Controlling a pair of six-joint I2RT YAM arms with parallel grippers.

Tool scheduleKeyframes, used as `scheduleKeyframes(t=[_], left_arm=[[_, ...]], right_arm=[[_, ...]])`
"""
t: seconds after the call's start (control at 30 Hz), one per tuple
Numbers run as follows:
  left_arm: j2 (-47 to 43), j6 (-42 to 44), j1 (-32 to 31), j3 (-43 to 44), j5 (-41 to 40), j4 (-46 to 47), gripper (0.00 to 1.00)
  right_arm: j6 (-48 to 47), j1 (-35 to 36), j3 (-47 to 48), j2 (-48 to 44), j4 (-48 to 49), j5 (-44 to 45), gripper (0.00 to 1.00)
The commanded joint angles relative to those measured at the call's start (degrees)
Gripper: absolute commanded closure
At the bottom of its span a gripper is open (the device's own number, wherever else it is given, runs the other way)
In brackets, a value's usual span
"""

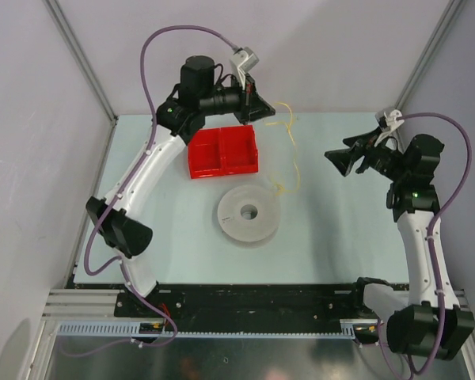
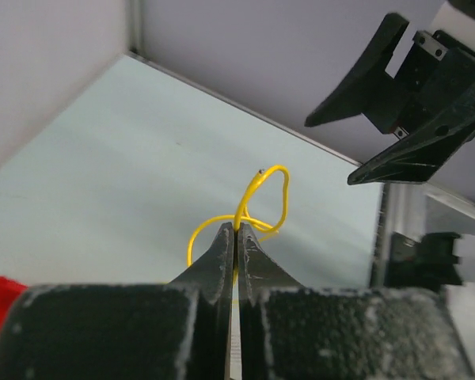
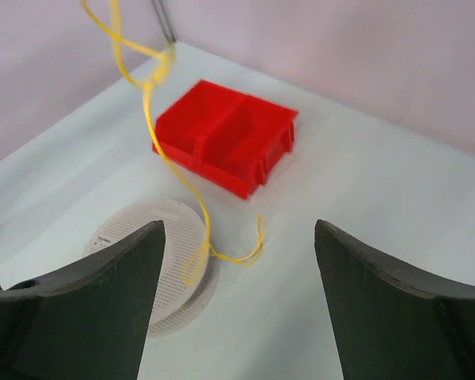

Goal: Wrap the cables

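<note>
A thin kinked yellow cable (image 1: 291,150) hangs from my left gripper (image 1: 263,108) down to the table beside a white spool (image 1: 248,214). In the left wrist view the left gripper (image 2: 237,229) is shut on the cable (image 2: 263,194), whose end loops just past the tips. In the right wrist view the cable (image 3: 168,158) runs down from the upper left to the spool (image 3: 154,269) and curls on the table. My right gripper (image 1: 336,158) is open and empty, raised to the right of the cable, and in its own wrist view (image 3: 237,261) the jaws stand wide apart.
A red two-compartment bin (image 1: 223,152) stands behind the spool, also in the right wrist view (image 3: 226,142). Grey walls close the table at the back and sides. The right gripper's fingers (image 2: 396,150) show in the left wrist view.
</note>
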Motion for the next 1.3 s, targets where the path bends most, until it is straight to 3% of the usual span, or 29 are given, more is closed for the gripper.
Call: scheduleKeyframes(t=[0.0, 0.1, 0.17, 0.43, 0.53, 0.7, 0.77, 0.93, 1.13, 1.2, 1.27], left_arm=[[-0.33, -8.39, -1.58, -3.08, 5.54, 1.04, 1.0], [-0.57, -9.41, -1.81, -4.94, 6.1, 1.05, 1.0], [-0.66, -9.63, -1.93, -5.28, 6.25, 1.07, 1.0], [-1.42, -9.0, -2.23, -5.73, 7.58, 1.08, 1.0], [-2.39, -8.54, -2.12, -6.72, 7.89, 1.07, 1.0], [-3.18, -8.3, -1.89, -7.63, 9.35, 1.07, 1.0], [-3.33, -8.38, -1.71, -7.76, 9.66, 1.1, 1.0], [-3.93, -7.86, -1.32, -7.77, 9.71, 1.19, 1.0], [-3.9, -8.16, -1.29, -7.52, 10.6, 1.2, 1.0], [-4.09, -8.22, -1.25, -7.51, 10.57, 1.17, 1.0], [-4.35, -8.23, -1.22, -7.51, 10.56, 1.16, 1.0]], right_arm=[[-3.03, 4.21, 1.3, -4.56, 3.93, -0.87, 0.2], [-8.64, 10.82, 1.11, -4.89, -2.9, 2.23, 0.17], [-11.07, 15.02, 0.09, -4.15, -4.83, 4.73, 0.09], [-15.52, 23.97, -3.89, 3.36, 2.96, 11.26, 0.07], [-15.23, 24.09, -5.23, 5.59, 7.69, 11.97, 0.15], [-16.18, 23.34, -8.04, 7.7, 12.37, 14.26, 0.37], [-16.22, 21.55, -9.01, 7.83, 12.83, 12.87, 0.4], [-16.96, 16.99, -10.78, 4.13, 10.1, 7.25, 0.32], [-16.87, 16.61, -12.72, 5.88, 11.14, 5.4, 0.11], [-14.92, 17.17, -12.79, 8.21, 13.75, 4.68, 0.1], [-14.4, 18.25, -12.83, 10.5, 15.57, 4.72, 0.14]])
